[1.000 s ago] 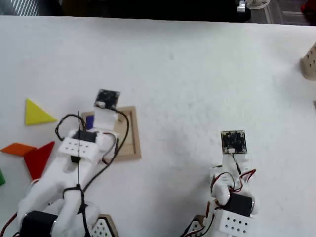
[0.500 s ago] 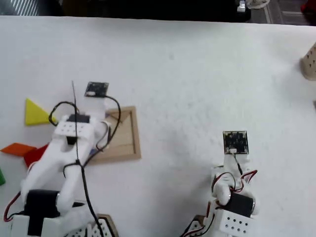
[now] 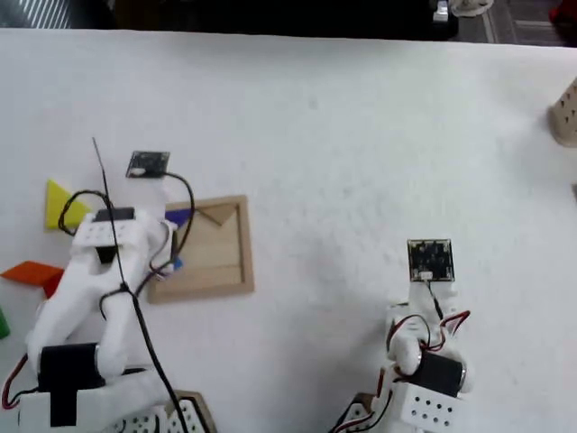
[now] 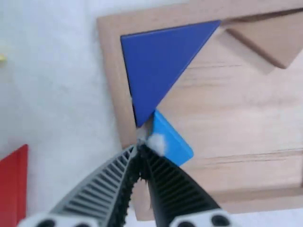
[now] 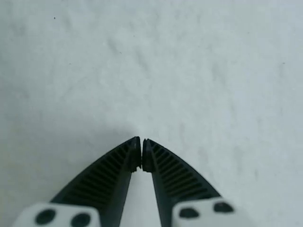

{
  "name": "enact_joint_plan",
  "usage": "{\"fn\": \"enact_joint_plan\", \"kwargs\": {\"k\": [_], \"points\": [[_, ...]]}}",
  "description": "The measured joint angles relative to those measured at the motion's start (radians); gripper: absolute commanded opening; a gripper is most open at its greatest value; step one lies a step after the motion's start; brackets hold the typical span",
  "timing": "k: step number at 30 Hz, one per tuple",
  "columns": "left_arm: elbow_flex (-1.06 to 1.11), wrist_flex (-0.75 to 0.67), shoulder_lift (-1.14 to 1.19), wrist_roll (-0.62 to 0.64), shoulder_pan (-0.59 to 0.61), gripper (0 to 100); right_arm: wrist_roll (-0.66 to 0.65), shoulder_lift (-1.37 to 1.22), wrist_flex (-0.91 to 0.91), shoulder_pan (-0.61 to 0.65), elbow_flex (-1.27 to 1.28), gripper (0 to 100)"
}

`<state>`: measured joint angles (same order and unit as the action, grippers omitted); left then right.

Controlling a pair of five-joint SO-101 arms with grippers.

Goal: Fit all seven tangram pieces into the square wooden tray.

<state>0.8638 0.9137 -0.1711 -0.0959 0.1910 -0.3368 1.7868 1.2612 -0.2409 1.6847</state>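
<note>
While left fingers [image 4: 111,187] and right fingers [image 5: 111,172] sit pinched, blue triangle [image 4: 158,61] occupies wooden tray [image 4: 236,118].

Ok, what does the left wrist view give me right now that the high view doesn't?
Left wrist view: the left hand, shut, tip at a corner of the light blue piece, beside the dark blue triangle in a corner of the square wooden tray. High view: the yellow triangle and orange piece on the table, and the right arm apart from the tray. Both: the tray, both blue pieces, the tan wooden triangle inside.
</note>
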Motion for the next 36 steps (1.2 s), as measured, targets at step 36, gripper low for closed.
{"fn": "enact_joint_plan", "kwargs": {"k": [36], "points": [[0.011,-0.118,-0.028,0.005,-0.063,2,0.000,0.000,0.000,-0.002,0.000,1.7]]}}
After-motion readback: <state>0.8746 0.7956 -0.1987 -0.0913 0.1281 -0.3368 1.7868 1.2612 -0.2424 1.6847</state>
